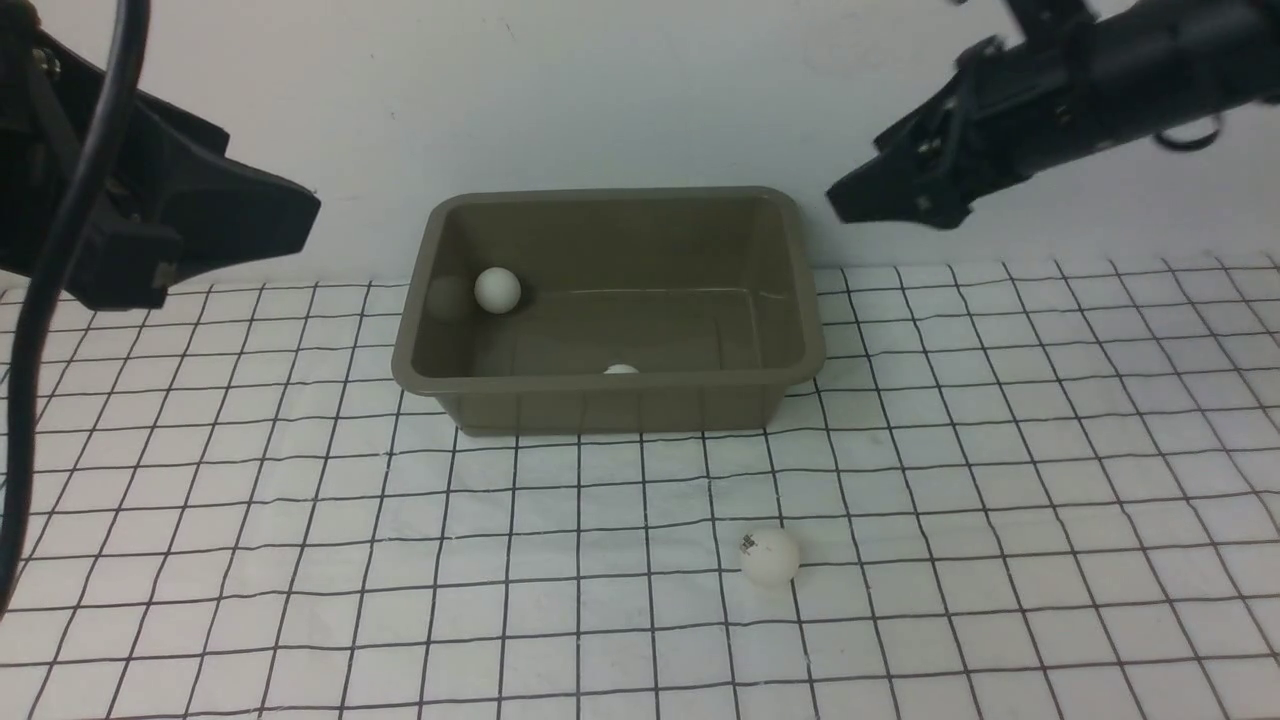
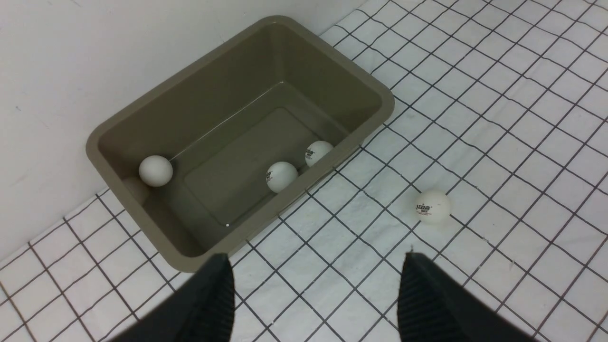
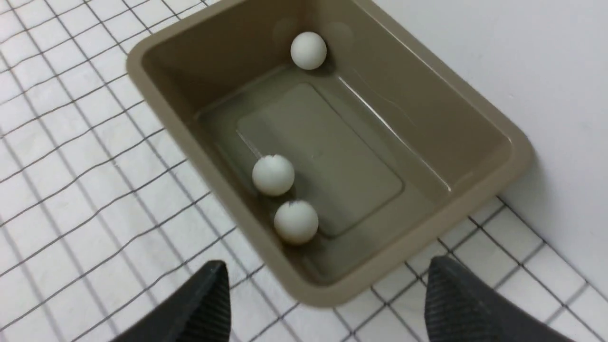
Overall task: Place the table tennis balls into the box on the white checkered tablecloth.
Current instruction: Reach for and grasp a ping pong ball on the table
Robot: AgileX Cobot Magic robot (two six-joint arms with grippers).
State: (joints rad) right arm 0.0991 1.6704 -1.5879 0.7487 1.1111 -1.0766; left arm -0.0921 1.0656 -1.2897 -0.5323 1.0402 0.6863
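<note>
The olive-brown box (image 1: 600, 388) stands on the white checkered tablecloth (image 1: 1000, 450) against the back wall. Three table tennis balls lie inside it: one in a far corner (image 2: 155, 171) and two side by side along the near wall (image 2: 281, 176) (image 2: 318, 153). A further ball (image 1: 769, 555), with a dark logo, rests on the cloth in front of the box, a little to the right. My left gripper (image 1: 300, 215) hangs open and empty above the cloth, left of the box. My right gripper (image 1: 840, 200) hovers open and empty above the cloth, right of the box.
A plain white wall rises directly behind the box. A black cable (image 1: 60, 250) hangs down along the left arm. The cloth is slightly wrinkled in front of the box.
</note>
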